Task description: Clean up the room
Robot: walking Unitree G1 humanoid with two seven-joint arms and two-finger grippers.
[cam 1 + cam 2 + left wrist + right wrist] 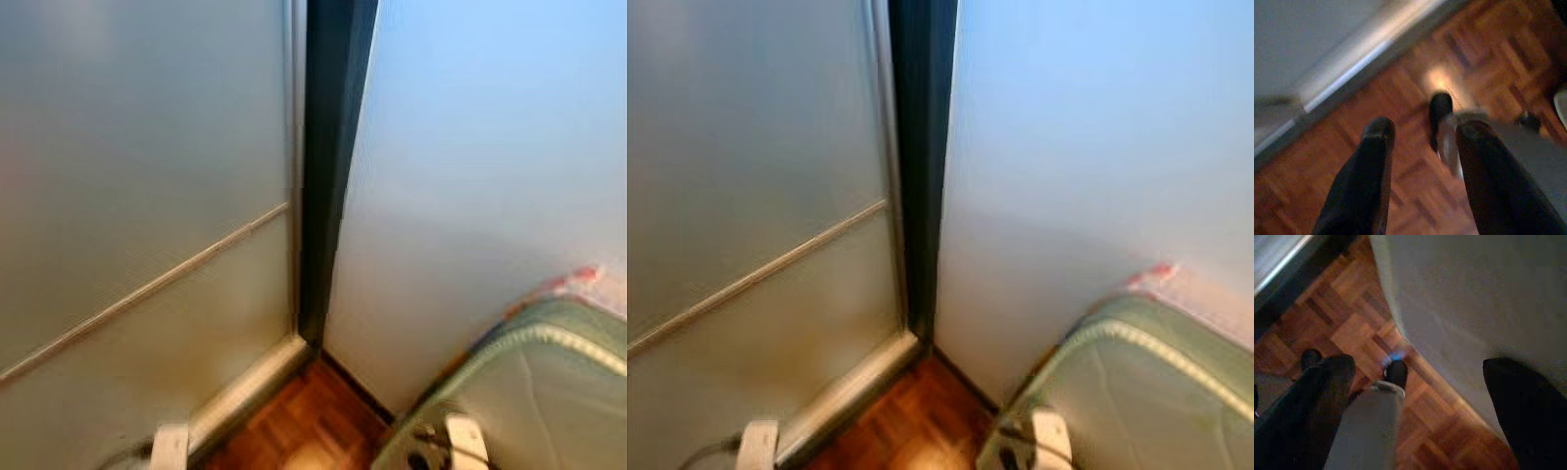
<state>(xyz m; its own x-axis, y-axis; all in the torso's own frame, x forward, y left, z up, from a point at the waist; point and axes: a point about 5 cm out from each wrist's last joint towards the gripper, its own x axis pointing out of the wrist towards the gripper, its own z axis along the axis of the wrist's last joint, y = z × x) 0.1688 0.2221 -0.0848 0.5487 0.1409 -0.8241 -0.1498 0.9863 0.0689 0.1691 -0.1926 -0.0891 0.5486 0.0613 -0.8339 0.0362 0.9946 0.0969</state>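
- The left gripper (pixel 1422 147) hangs wide apart over the shiny brown wood-block floor (pixel 1400 98), holding nothing.
- The right gripper (pixel 1420 382) is wide too, beside the green padded mattress.
- A soft green padded mattress (pixel 549 382) leans in the corner.

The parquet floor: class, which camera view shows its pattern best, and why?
The left wrist view: the parquet floor spreads wide there, blocks visible beyond the open left gripper. The right wrist view shows less. The eye views catch a small wedge.
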